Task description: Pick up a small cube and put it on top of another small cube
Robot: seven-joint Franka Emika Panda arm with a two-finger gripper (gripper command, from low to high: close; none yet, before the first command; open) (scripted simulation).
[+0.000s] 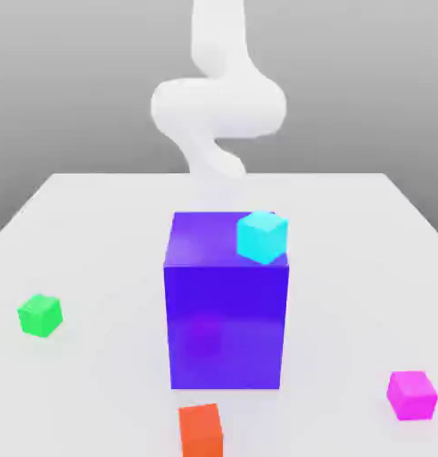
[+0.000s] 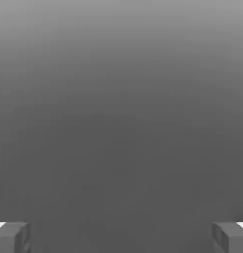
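The small magenta cube (image 1: 411, 394) lies on the white table near its front edge, at the exterior view's right. The small green cube (image 1: 40, 315) sits on the table at the exterior view's left, far from the magenta one. The white arm (image 1: 218, 103) rises behind the big blue-purple block at the back of the table. In the hand view my gripper (image 2: 121, 236) is open: its two grey fingertips (image 2: 12, 237) stand wide apart with nothing between them, facing a plain grey background.
A big blue-purple block (image 1: 227, 303) stands in the table's middle, with a cyan cube (image 1: 261, 236) on its top right corner. An orange-red cube (image 1: 201, 430) lies at the front edge, just in front of the block. The white table (image 1: 97, 223) spreads around them.
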